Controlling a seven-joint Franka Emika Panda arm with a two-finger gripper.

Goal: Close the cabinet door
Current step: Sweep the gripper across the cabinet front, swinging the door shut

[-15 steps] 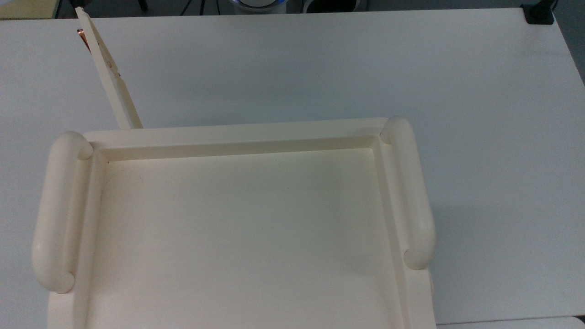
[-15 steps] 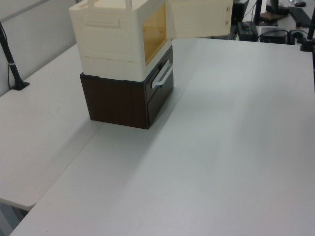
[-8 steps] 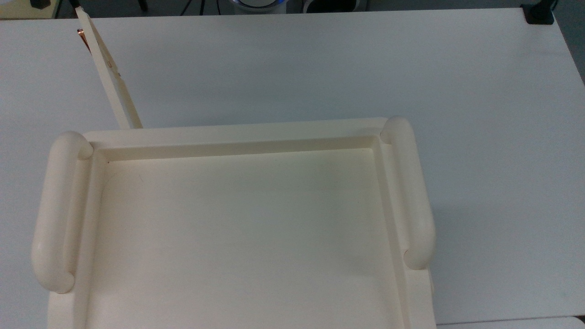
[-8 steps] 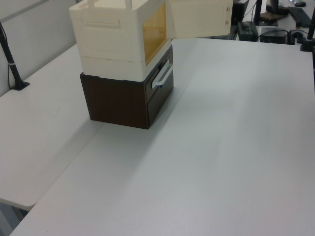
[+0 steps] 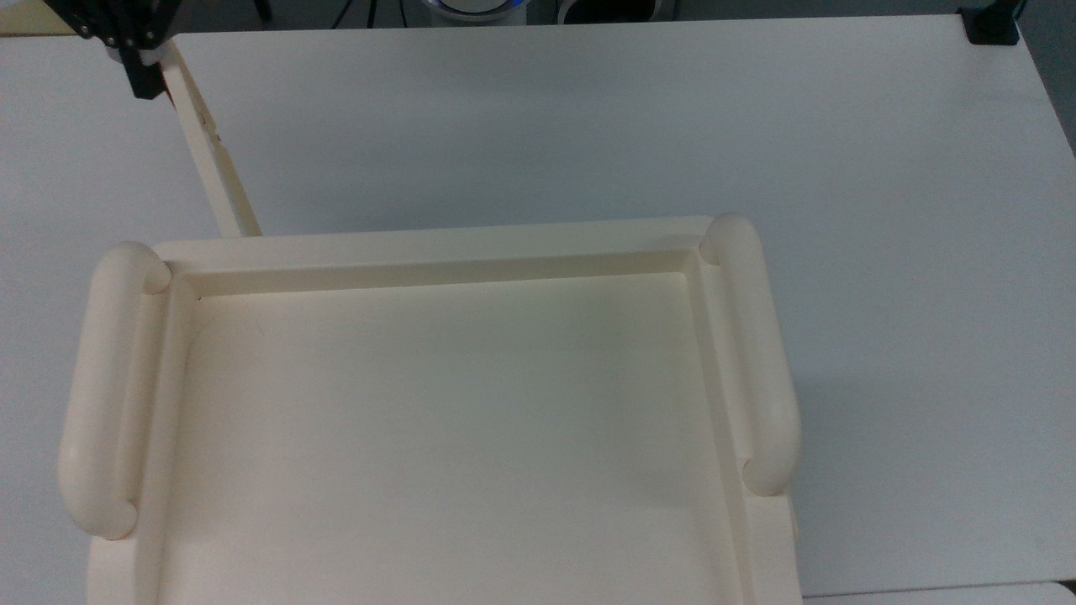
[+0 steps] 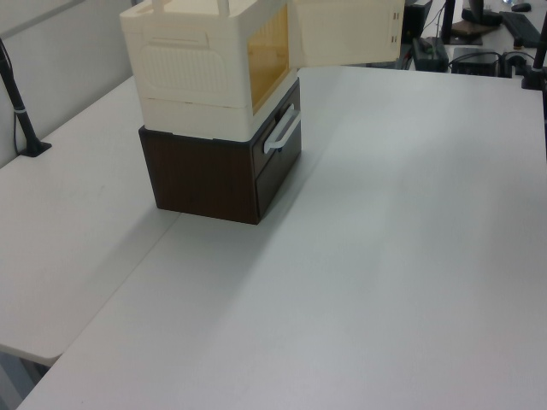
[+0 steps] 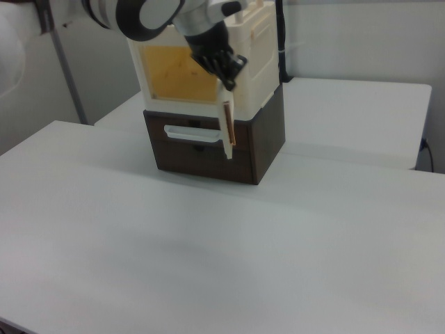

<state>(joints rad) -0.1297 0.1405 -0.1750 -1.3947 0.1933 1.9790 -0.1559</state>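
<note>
The cabinet door [image 5: 206,139] stands wide open from the cabinet [image 5: 437,252], looking thin, light and stiff, so the claw [image 5: 139,71], whose state one cannot tell, should push near its free end.

black end effector [image 5: 141,74] pointing down, arm reaching in from behind

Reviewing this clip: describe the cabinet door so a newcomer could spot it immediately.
On the white table, a cream cabinet sits atop a dark brown drawer unit. The cabinet door is the thin flat panel swung outward, unlike the cabinet's thick rounded rails.
</note>
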